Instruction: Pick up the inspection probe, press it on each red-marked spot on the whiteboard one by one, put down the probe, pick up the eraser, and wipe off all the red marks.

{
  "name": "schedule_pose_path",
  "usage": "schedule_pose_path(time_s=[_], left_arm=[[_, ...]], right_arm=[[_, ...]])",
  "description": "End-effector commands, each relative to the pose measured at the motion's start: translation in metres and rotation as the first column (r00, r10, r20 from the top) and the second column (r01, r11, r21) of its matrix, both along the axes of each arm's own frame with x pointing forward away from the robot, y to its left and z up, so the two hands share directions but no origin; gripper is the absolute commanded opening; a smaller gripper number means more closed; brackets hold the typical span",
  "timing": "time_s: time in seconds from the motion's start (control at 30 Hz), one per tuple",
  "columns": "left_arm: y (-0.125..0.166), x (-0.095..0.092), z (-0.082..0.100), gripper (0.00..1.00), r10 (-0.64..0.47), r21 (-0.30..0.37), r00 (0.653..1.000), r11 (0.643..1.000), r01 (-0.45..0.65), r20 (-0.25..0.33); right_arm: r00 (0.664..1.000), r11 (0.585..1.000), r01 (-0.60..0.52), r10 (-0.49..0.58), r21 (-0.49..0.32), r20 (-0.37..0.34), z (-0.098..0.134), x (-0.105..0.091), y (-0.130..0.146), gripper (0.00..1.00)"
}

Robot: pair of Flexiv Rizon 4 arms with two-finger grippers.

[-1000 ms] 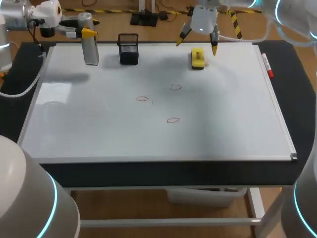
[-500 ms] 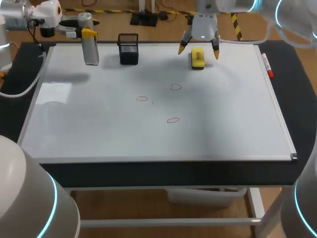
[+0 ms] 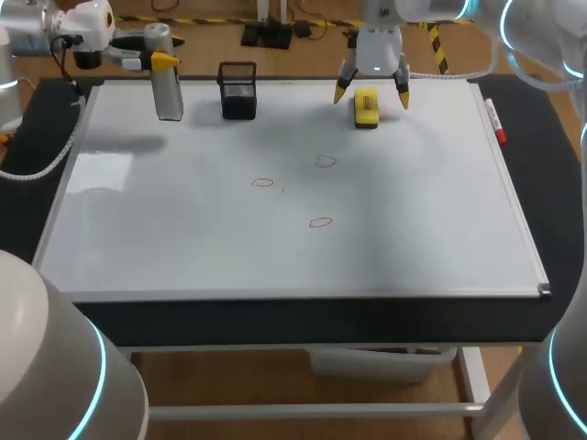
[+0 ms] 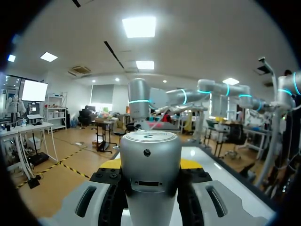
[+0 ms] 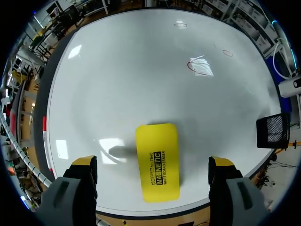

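Hovering the right gripper point(image 5: 153, 165), fingers spread, over the yellow eraser point(image 5: 157, 160) at the whiteboard's point(image 3: 275, 257) far edge, its long axis square to the line between them, with the left gripper point(image 3: 161, 63) clenched on the inspection probe point(image 3: 168, 93) well apart.

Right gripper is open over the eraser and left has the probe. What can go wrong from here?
1. The eraser lies slightly skewed between the open right gripper's fingers, near the whiteboard's far edge. An uneven close may shove it rather than grip it.
2. The left gripper holds the inspection probe, not yet put down, so the step order may slip.
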State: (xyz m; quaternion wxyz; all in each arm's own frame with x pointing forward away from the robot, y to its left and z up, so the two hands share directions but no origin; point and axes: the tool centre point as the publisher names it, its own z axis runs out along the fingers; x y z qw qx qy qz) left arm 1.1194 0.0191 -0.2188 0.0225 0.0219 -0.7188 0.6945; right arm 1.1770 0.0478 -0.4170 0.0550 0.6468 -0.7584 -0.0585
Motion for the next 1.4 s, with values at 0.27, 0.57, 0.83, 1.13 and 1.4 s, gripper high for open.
schedule_pose_path(time_s=[0.27,0.57,0.83,1.13,1.4], left_arm=[[-0.002,-0.003,0.002,0.00,0.008,0.004,1.000,1.000,-0.008,0.002],[-0.002,-0.003,0.002,0.00,0.008,0.004,1.000,1.000,-0.008,0.002],[-0.002,-0.003,0.002,0.00,0.008,0.004,1.000,1.000,-0.008,0.002],[-0.002,-0.003,0.002,0.00,0.008,0.004,1.000,1.000,-0.008,0.002],[-0.002,-0.003,0.002,0.00,0.008,0.004,1.000,1.000,-0.008,0.002]], right_arm=[[1.000,0.999,-0.027,0.027,-0.020,-0.016,-0.006,0.015,0.008,1.00],[0.999,0.999,-0.048,0.048,-0.005,-0.018,-0.005,0.012,0.006,1.00],[0.998,0.998,-0.065,0.065,0.000,-0.022,-0.010,0.009,0.006,0.89],[0.997,0.997,-0.077,0.076,-0.025,-0.029,-0.014,0.009,0.006,0.00],[0.996,0.998,-0.060,0.062,-0.032,0.068,0.023,0.000,0.001,0.00]])
